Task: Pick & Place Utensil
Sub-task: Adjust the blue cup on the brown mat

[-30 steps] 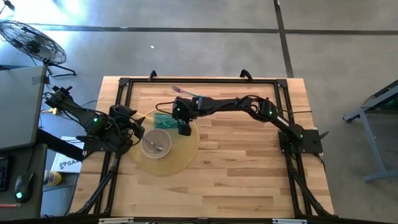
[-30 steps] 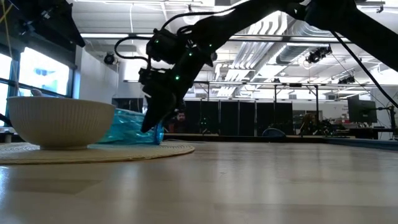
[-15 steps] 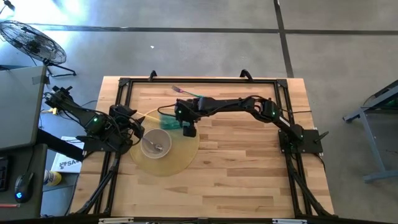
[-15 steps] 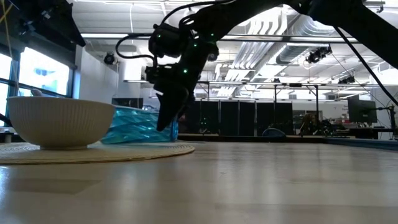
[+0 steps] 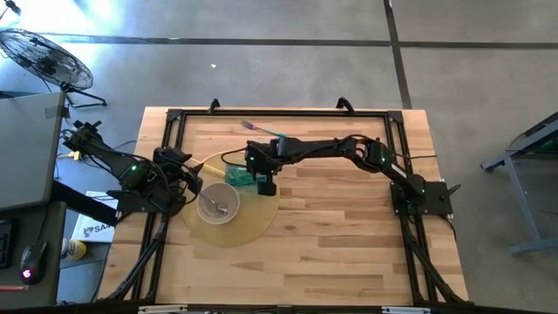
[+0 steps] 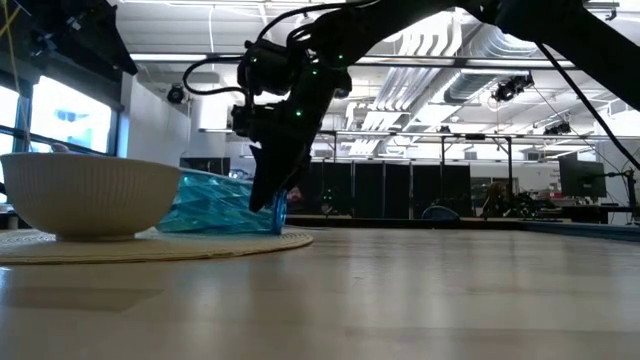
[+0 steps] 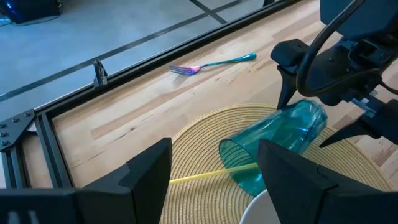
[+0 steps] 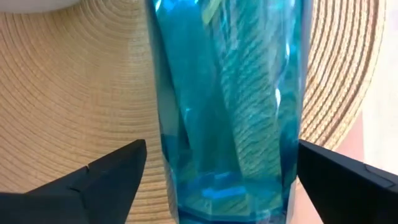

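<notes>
The fork (image 5: 259,129) lies flat on the wood near the far edge of the counter (image 5: 349,244), well apart from the round woven mat (image 5: 253,222); no jaws touch it yet. A blue cup (image 7: 280,140) lies on its side on the far part of the mat, with a thin yellow stick (image 7: 205,175) going into its mouth, and a white bowl (image 6: 85,195) with a spoon (image 5: 218,206) in it stands on the mat closer to the left edge.

My right gripper (image 5: 264,182) hangs low over the base of the cup. Its jaws stand wide, one on each side of the cup, and they do not hold it.

My left gripper (image 5: 190,180) waits at the left edge near the bowl, with jaws partly apart and holding nothing.

I think the step now is to close my right gripper on the cup.

The fork has open wood around it, but the black frame (image 5: 366,112) runs close behind it.
</notes>
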